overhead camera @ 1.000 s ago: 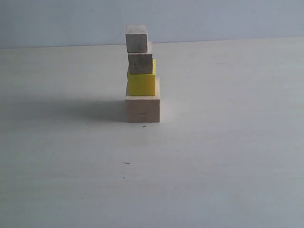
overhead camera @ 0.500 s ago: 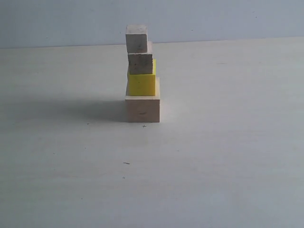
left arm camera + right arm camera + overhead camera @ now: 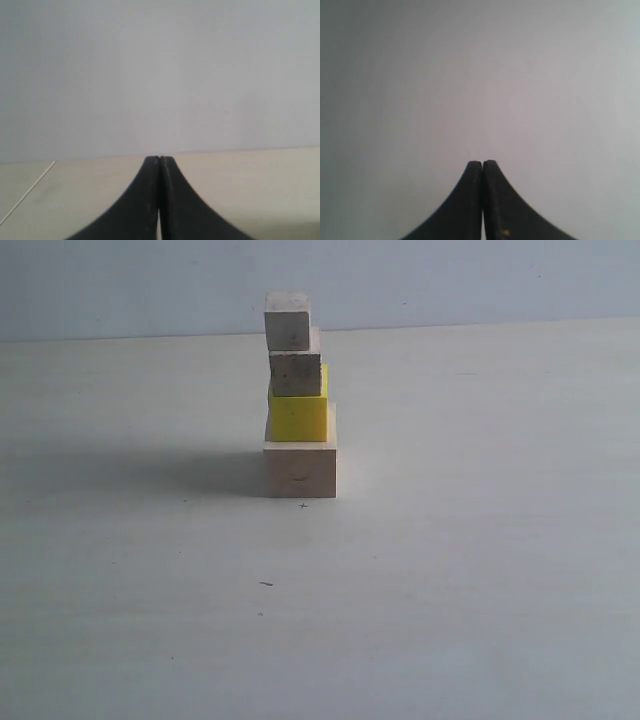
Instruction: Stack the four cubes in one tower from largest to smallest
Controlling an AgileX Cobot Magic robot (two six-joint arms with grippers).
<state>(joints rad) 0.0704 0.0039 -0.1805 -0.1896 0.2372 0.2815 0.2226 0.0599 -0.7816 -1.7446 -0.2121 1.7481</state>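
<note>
The tower hasn't stirred in the last second: it stands on the table (image 3: 480, 540), big wooden cube (image 3: 300, 470) at the base, then yellow cube (image 3: 298, 418), knotty cube (image 3: 296, 375), smallest cube (image 3: 288, 322) on top. Left gripper (image 3: 159, 160) and right gripper (image 3: 483, 164) are clenched empty. The job looks done.

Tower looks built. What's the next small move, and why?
Just let the left arm finish its move to rest; leave the right arm parked. The tower already stands four cubes high, pale base to smallest cube on top; left pincer and right pincer are shut, empty, away from it.
</note>
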